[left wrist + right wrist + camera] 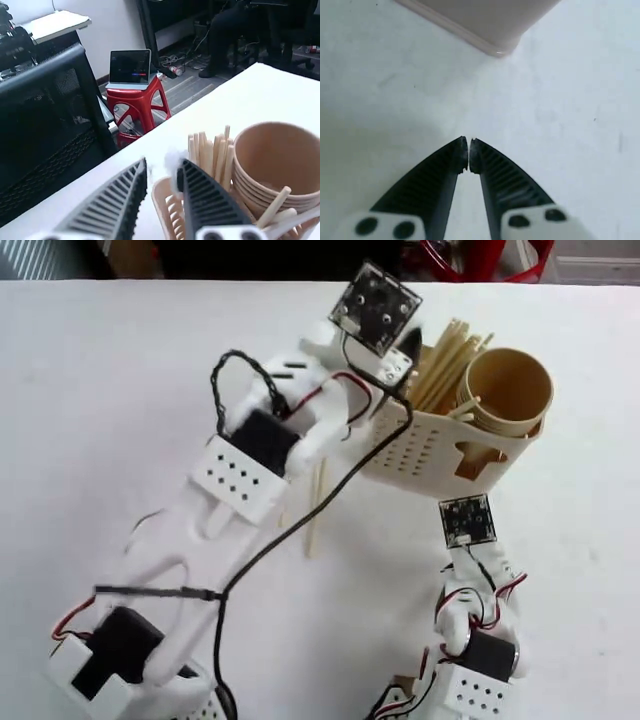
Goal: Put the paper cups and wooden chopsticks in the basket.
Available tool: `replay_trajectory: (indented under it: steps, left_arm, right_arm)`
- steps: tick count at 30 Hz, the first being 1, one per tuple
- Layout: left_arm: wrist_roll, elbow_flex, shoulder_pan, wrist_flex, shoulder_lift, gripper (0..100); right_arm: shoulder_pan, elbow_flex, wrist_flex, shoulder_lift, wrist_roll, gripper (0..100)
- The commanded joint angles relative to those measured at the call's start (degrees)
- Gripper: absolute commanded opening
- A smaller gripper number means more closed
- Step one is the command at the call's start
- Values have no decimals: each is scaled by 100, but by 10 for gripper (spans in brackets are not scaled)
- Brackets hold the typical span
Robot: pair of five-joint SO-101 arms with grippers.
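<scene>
A beige perforated basket (420, 450) stands at the back right of the white table. It holds a stack of paper cups (510, 390) and a bundle of wooden chopsticks (445, 355). Two more chopsticks (316, 510) lie on the table left of the basket, partly under the left arm. My left gripper (162, 169) hovers open and empty over the basket's rim (161, 196), beside the chopsticks (210, 150) and the cups (277, 150). My right gripper (469, 152) is shut on nothing, low over the bare table just in front of the basket's corner (490, 30).
The right arm's wrist camera (467, 520) sits just in front of the basket. Beyond the table's far edge stand a red stool (137, 102) with a tablet on it and a black mesh chair (45, 115). The left arm's black cable (300, 525) crosses the table's middle.
</scene>
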State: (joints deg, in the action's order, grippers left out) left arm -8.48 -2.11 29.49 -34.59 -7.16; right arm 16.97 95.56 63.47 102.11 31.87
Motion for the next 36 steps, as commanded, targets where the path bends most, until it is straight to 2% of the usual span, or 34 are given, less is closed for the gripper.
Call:
replay_trajectory:
  steps: [1,4,11,15,20,23,27,30,33,36]
  left_arm:
    - [-53,-589,-4,-149,-163,124]
    - [-53,-589,-13,-193,-84,124]
    - [-62,-580,-4,-1046,479,124]
    - [-88,-642,171,-1125,971,124]
    - [-826,-1073,541,-967,1305,124]
    - [-941,-1582,585,-985,1393,123]
    - [-932,-2180,242,-1002,1499,122]
    - [-844,-2382,-251,-1002,1596,80]
    - [-141,-2435,-848,-1037,1675,58]
    - [308,-2435,-1367,-1468,1640,69]
  right_arm:
    - [-31,26,-92,57,18,24]
    - [-31,26,-92,57,18,24]
    - [-31,26,-92,57,18,24]
    - [-40,26,-92,57,18,24]
    - [-40,35,-92,57,18,24]
    - [-40,35,-92,57,18,24]
    - [-40,35,-92,57,18,24]
    - [-40,35,-92,57,18,24]
    - [-40,35,-92,57,18,24]
    - [-40,35,-92,57,18,24]
